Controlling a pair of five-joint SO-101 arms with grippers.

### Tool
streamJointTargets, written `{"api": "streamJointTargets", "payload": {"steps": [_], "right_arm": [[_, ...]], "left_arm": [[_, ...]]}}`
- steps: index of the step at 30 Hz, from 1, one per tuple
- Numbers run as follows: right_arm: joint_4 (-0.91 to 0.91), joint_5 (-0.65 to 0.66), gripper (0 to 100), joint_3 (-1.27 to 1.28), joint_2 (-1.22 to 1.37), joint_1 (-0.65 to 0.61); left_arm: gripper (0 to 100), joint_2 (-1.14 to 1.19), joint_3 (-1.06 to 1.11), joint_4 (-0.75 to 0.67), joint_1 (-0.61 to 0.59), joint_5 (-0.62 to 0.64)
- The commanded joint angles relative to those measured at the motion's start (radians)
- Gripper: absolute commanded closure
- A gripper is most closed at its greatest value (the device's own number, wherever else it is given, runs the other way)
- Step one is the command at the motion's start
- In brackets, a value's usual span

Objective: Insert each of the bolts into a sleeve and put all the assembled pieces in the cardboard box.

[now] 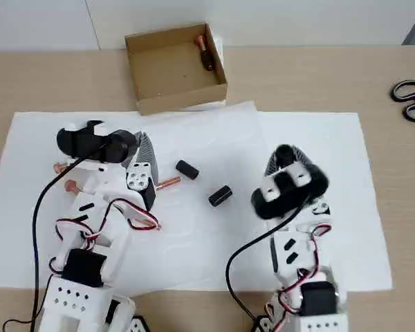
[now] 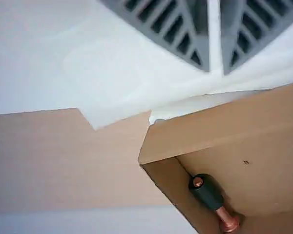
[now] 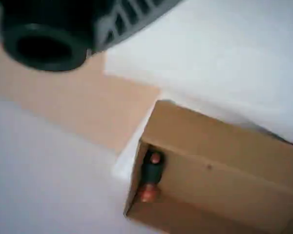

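The cardboard box stands at the table's far edge, with one assembled bolt-and-sleeve piece in its right corner; the same piece lies in the box in both wrist views. Two loose black sleeves lie on the white paper. A copper bolt rests beside my left arm, and two more bolts lie at its left. My left gripper is shut and empty. My right gripper is shut on a black sleeve.
A white paper sheet covers the middle of the wooden table. Scissors lie at the far right edge. Red and black cables trail along both arms near the front.
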Motion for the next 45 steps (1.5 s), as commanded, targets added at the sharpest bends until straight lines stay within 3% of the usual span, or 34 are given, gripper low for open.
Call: {"api": "streamJointTargets", "payload": {"steps": [1, 5, 7, 13, 16, 21, 25, 27, 31, 37, 45], "right_arm": [[-0.166, 0.034, 99.5, 0.026, -0.019, -0.033], [-0.22, 0.035, 99.5, 0.068, -0.016, -0.081], [-0.222, 0.035, 99.5, 0.11, -0.016, -0.079], [-0.214, 0.035, 99.5, 0.126, -0.008, -0.079], [-0.186, 0.032, 99.5, 0.126, -0.008, -0.079], [-0.081, 0.031, 99.5, 0.126, -0.012, -0.081], [-0.051, 0.031, 99.5, 0.126, -0.015, -0.081], [-0.036, 0.031, 99.5, 0.126, -0.015, -0.081], [-0.007, 0.031, 99.5, 0.126, -0.016, -0.081], [-0.001, 0.031, 99.5, 0.126, -0.016, -0.079], [-0.001, 0.032, 99.5, 0.126, -0.016, -0.077]], "left_arm": [[99, -0.005, -0.012, -0.018, -0.002, -0.005], [99, -0.005, -0.054, -0.008, -0.003, -0.002], [99, 0.0, -0.143, 0.075, -0.037, 0.014], [99, 0.094, -0.499, 0.396, -0.339, 0.092], [99, 0.238, -0.694, 0.5, -0.4, 0.107], [99, 0.555, -0.952, 0.796, -0.385, 0.227], [99, 0.784, -1.084, 1.053, -0.219, 0.201], [99, 0.872, -1.135, 1.068, -0.15, 0.265], [99, 1.025, -1.185, 1.03, -0.137, 0.523], [99, 1.18, -1.227, 1.123, -0.133, 0.454], [99, 1.2, -1.225, 1.171, -0.127, -0.012]]}}
